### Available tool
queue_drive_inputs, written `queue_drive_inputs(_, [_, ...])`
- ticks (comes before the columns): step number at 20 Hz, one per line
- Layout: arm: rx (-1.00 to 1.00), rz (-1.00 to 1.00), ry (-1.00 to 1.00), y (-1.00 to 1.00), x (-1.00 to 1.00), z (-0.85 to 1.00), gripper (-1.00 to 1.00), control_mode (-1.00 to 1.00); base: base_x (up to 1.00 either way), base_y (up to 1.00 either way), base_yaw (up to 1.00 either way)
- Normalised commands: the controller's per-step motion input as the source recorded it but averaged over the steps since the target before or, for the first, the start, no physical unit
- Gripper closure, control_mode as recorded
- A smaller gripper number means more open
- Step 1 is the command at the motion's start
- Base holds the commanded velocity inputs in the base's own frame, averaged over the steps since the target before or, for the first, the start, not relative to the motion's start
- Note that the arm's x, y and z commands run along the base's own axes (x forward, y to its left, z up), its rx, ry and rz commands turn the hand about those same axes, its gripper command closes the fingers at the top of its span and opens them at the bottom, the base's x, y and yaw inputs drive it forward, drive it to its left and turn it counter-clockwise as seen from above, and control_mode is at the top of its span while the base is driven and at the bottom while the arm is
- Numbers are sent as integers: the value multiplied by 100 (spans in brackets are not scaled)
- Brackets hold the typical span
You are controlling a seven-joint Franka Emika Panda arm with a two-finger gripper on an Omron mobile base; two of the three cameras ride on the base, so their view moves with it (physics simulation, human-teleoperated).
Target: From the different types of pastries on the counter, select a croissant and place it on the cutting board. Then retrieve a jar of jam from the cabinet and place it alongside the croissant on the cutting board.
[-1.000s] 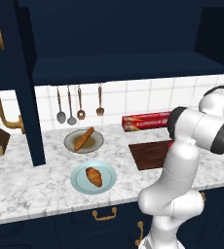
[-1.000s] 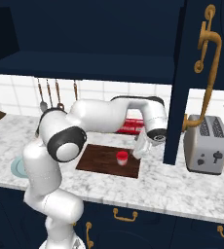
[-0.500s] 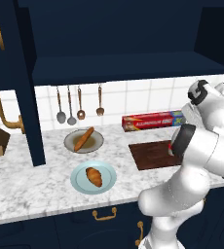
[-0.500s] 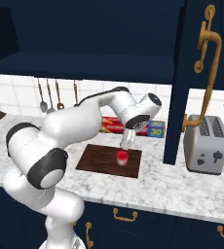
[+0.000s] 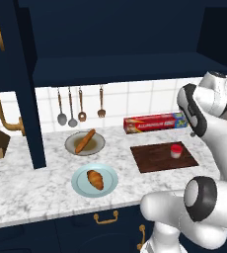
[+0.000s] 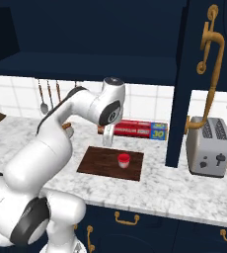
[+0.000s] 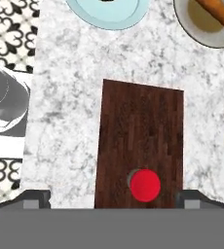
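Note:
The jar of jam (image 6: 124,160) stands upright on the cutting board (image 6: 103,162), red lid up, toward the board's right end. My gripper (image 6: 107,141) hangs open above the board's back left part, nothing between its fingers. In the hand view the jar of jam (image 7: 144,185) sits low on the cutting board (image 7: 140,131), between the wide-apart fingertips (image 7: 35,197). The croissant (image 5: 95,180) lies on a light blue plate (image 5: 81,185) near the counter's (image 5: 31,188) front edge, left of the cutting board (image 5: 157,159). A long baguette stick (image 5: 85,141) lies on a grey plate.
A long red foil box (image 5: 155,122) lies against the tiled wall behind the board. The cabinet's open navy door (image 5: 29,99) hangs left of the plates, its shelf (image 5: 130,69) overhead. A toaster (image 6: 211,146) stands right of another open door (image 6: 194,84). Utensils (image 5: 80,106) hang on the wall.
The arm has swung from the jar's right side up and over to the board's left; the jar stays where it stood on the board. The gripper stays open.

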Motion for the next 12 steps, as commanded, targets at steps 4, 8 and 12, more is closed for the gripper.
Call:
queue_drive_inputs(4, [-11,4,18,99,-37,6,-100,-100,0,0,0])
queue_drive_inputs(8, [-10,6,9,87,-17,76,-100,-100,0,0,0])
queue_drive_inputs(12, [-6,11,25,98,-5,63,-100,-100,0,0,0])
